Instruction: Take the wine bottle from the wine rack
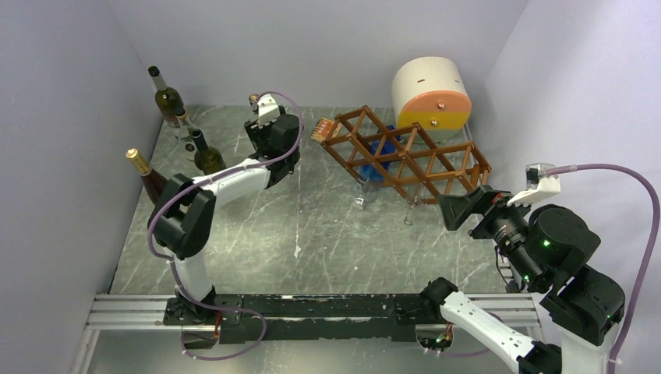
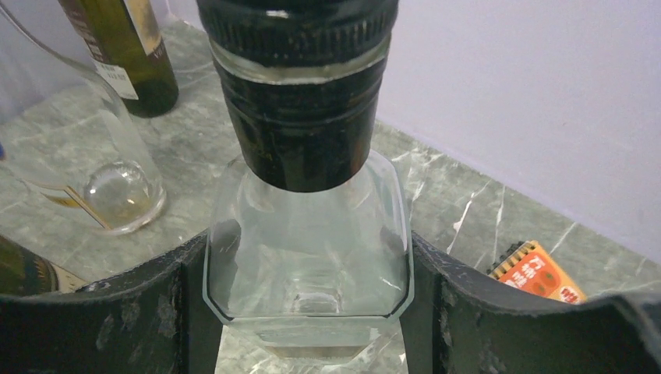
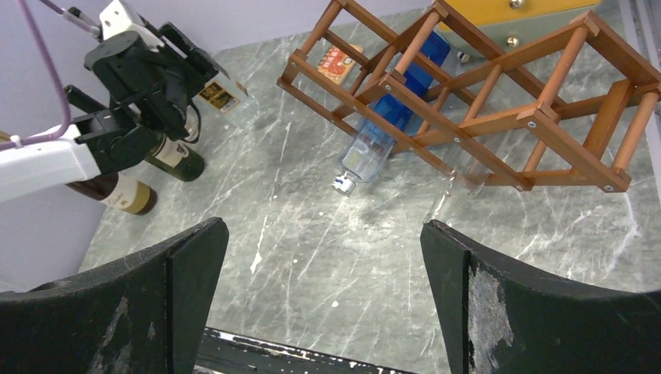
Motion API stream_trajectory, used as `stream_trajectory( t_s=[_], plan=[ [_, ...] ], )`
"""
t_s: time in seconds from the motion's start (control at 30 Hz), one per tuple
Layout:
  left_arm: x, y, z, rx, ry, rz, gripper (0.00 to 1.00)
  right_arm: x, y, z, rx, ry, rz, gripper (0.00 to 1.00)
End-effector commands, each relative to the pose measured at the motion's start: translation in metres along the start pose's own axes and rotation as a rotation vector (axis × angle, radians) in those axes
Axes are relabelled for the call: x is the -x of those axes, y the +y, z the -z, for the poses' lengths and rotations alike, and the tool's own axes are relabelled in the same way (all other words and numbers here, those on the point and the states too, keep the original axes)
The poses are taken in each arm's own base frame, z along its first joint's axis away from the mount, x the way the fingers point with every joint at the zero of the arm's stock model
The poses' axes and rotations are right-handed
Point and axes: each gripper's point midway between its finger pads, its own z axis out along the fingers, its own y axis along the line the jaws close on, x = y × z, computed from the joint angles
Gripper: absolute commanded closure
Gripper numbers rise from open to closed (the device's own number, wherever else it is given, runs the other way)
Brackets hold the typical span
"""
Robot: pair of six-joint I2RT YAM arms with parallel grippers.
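Overhead view, counter seen from the arms' side. At 1 o'clock lies the wine rack, one reddish-brown lattice of square cells, tipped on the counter. One blue-bodied bottle lies through its cells, clear neck and cap poking out toward 7 o'clock. I also see a faint clear glass shape under the rack's near edge and cannot tell what it is. Behind the rack, at 1 o'clock, is one cream-and-orange cylinder. Off the rack's 10 o'clock corner lies one orange packet, its white print too small for me to read. At 10 o'clock, by the left wall, I count four standing bottles: a green bottle, a clear bottle, a dark green bottle and a gold-foiled brown bottle. Their cream labels carry print I cannot read. The left end effector, at 11 o'clock just beside that group, is clamped on a fifth upright bottle, a clear square bottle with a black cap, one finger against each flat side. The right end effector, at 3 o'clock near the rack's right end, is spread wide and holds nothing.
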Motion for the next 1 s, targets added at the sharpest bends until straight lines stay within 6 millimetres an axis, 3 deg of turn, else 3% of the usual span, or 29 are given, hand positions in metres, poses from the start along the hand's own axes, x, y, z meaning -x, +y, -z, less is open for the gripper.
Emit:
stream_trajectory(
  t_s=[0.0,0.27,0.5,0.7,0.97],
  plan=[
    [0.031,-0.011,-0.011,0.033,-0.056,0.172,0.93,-0.002,-0.003,-0.001,-0.015,0.004,0.007,0.0],
    [0.004,-0.007,-0.02,0.049,-0.004,0.079,0.93,-0.004,-0.007,0.001,-0.02,0.002,0.001,0.0],
    [-0.005,-0.007,-0.022,0.001,-0.011,0.037,0.93,-0.007,-0.007,0.0,-0.019,0.007,-0.001,0.0],
    [0.002,-0.004,-0.026,0.02,-0.077,-0.042,0.93,-0.008,-0.007,0.001,-0.021,0.01,-0.01,0.0],
    [-0.009,0.003,-0.028,0.05,-0.056,-0.046,0.86,-0.01,-0.007,-0.002,-0.021,0.013,-0.008,0.0]
  ],
)
